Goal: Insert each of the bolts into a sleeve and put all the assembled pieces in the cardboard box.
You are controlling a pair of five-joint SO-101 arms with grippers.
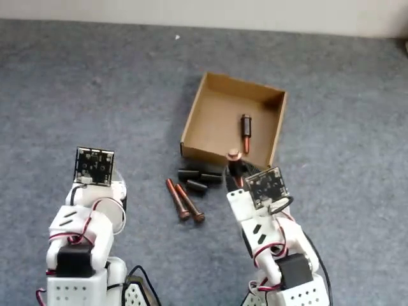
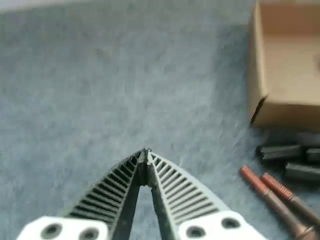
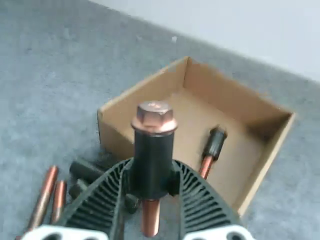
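Right gripper (image 3: 150, 172) is clamped around the black sleeve of an assembled piece (image 3: 152, 145) and holds it upright, copper hex head on top, just short of the near wall of the cardboard box (image 1: 193, 124). Left gripper (image 2: 146, 155) hangs shut and empty over the grey carpet (image 1: 95, 89), well apart from the parts. Inside the box lies a second assembled piece (image 1: 246, 132). Two loose bolts (image 1: 183, 201) lie side by side on the carpet in front of the box, with three black sleeves (image 1: 197, 176) between them and the box wall.

The held piece looks stiff, light and sturdy. The bolt's smooth shank could probably slide out of the sleeve if tipped head-down, so the sleeve body is the sensible place to grip. No writing or label is readable on the box or parts.
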